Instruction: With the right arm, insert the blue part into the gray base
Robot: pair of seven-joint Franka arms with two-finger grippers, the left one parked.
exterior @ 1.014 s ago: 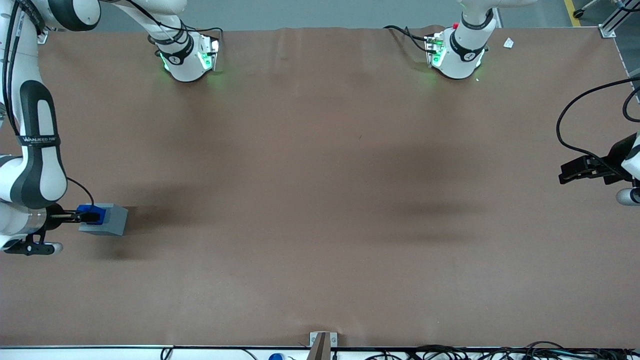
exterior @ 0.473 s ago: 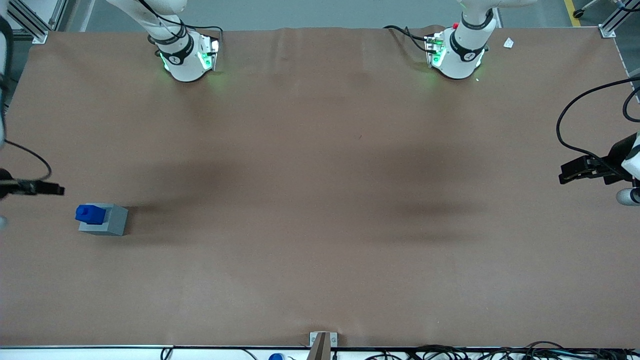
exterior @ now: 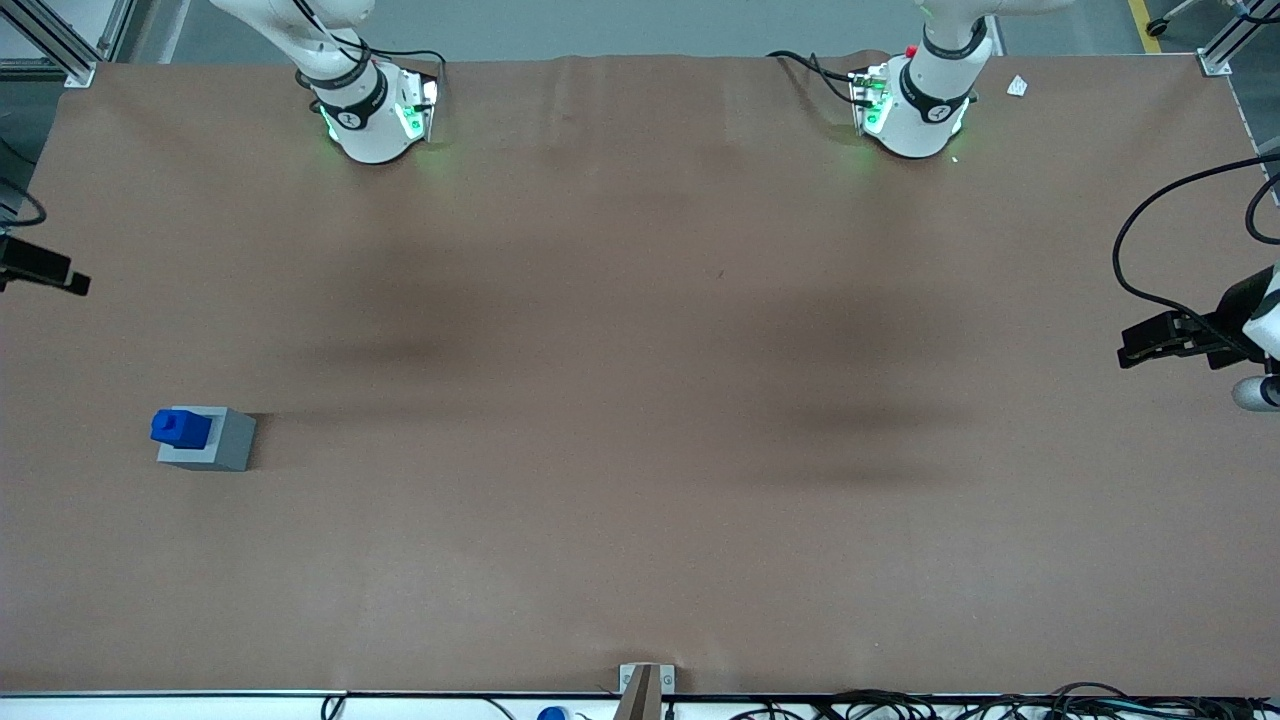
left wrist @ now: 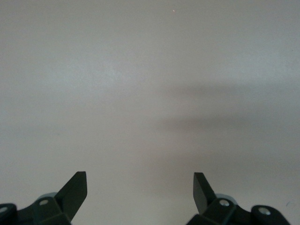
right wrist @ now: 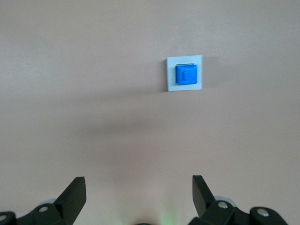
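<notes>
Brown paper-covered table [exterior: 640, 400] bearing one light gray cube-shaped base [exterior: 225, 445] and one small bright blue plastic block [exterior: 180, 427]. A second ago the black two-finger gripper [right wrist: 138, 197] was down at the blue block, already open; it has since risen clear, fingers [right wrist: 75, 194] spread apart and empty. The block, seated in the base's recess well below the fingertips, suggests insertion is complete.
</notes>
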